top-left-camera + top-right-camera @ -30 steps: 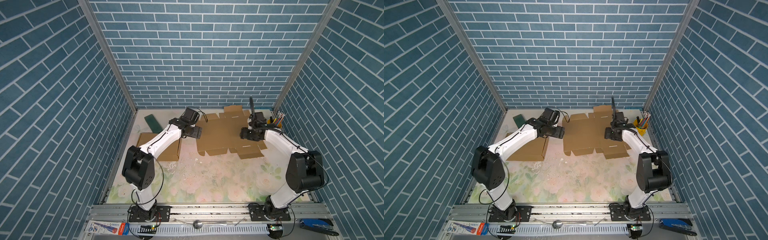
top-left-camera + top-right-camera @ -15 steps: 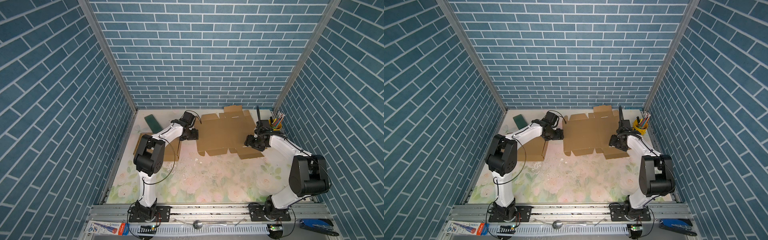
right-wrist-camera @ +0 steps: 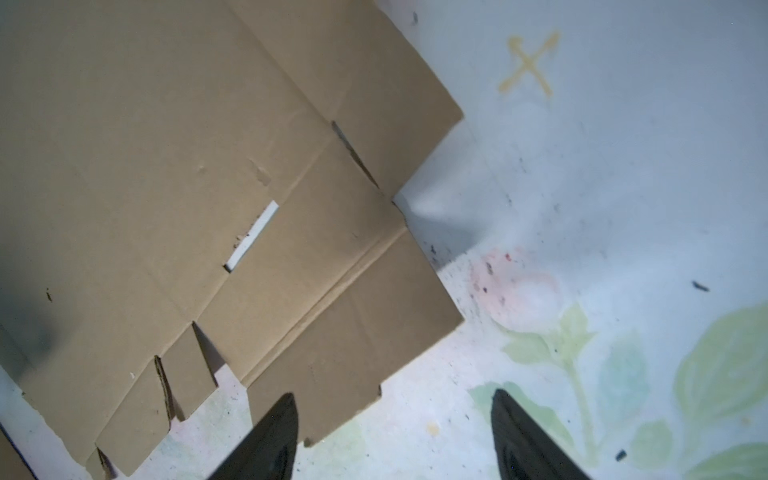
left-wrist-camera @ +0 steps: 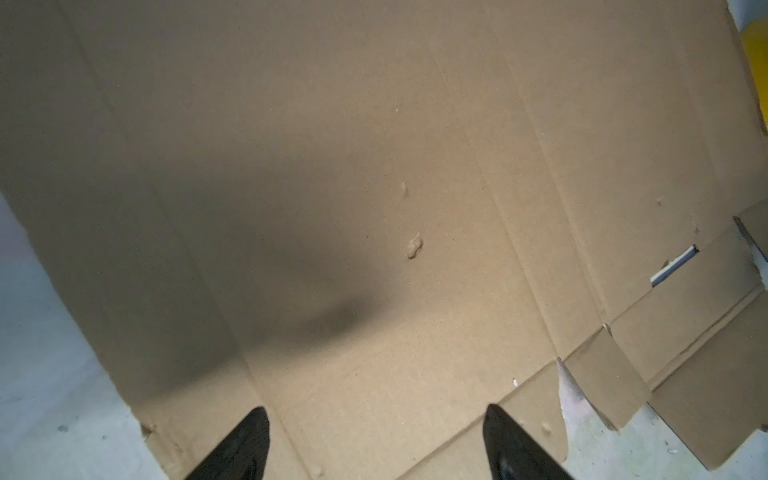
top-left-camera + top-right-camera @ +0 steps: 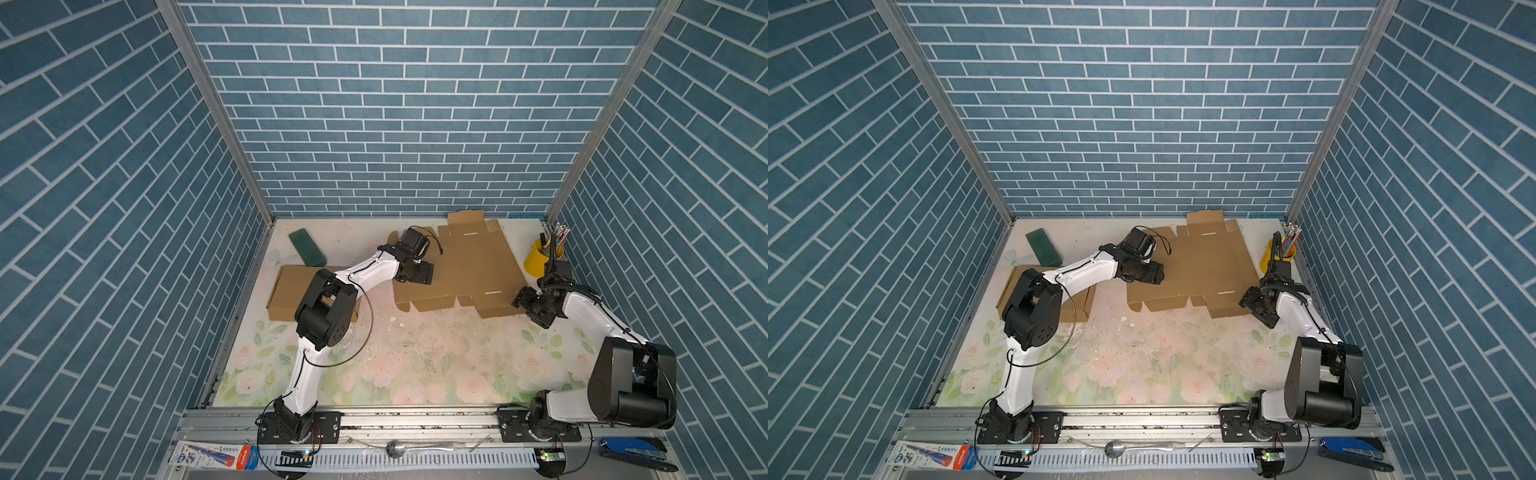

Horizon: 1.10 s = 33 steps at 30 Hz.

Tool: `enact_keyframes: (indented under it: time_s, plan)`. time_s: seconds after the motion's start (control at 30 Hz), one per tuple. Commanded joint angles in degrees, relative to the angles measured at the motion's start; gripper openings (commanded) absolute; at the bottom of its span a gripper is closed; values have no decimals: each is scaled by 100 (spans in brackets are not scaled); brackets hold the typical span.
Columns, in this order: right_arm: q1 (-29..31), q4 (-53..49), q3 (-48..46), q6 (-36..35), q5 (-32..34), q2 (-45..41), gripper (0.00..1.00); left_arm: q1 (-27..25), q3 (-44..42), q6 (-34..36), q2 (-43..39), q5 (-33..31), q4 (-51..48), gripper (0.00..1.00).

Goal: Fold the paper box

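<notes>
Since a second ago the right pincer (image 5: 519, 300) has drawn back off the box (image 5: 461, 266) to its near right corner, and the left arm's (image 5: 365, 274) elbow has swung in toward the middle.

Nearest, on the front rail, lie one pack (image 5: 212, 452), one spoon (image 5: 394, 449) and one blue tool (image 5: 631, 453). Beyond them the flowered counter (image 5: 415, 365) carries the rest.

In the right wrist view the right pincer (image 3: 395, 397) stands apart, clamped on nothing. One finger (image 3: 274, 436) is over the corner flap of the box (image 3: 166, 166), its mate over bare counter.

The box is one unfolded sheet. It lies flat at the far middle of the counter, flaps spread.

The left pincer (image 5: 424, 277) hangs over the sheet near its left edge. In the left wrist view this pincer (image 4: 374, 415) is apart, with only the box (image 4: 374, 187) below it. Whether it touches the sheet I cannot tell.

Left of the box lies one card (image 5: 286, 295), partly under the left arm, and past it one green block (image 5: 307, 248).

At the far right one yellow cup (image 5: 538, 259) stands upright near the box's right edge. It holds a bunch of pencils (image 5: 557, 239), too small to count.
</notes>
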Motion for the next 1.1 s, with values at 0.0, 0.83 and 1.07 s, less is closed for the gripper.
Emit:
enact_keyframes:
  time_s: [0.0,0.83,1.07]
  plan:
    - [2,515,-405,874,-539,-44,74,-40,-152,230,-356,-246,201,86]
    - [1015,1874,-1875,2537,-924,-349,0,883,-1572,986,-3118,-1006,492,98]
    - [1348,540,-2404,2709,-664,-1942,11,880,-1892,839,-3906,-2633,738,100]
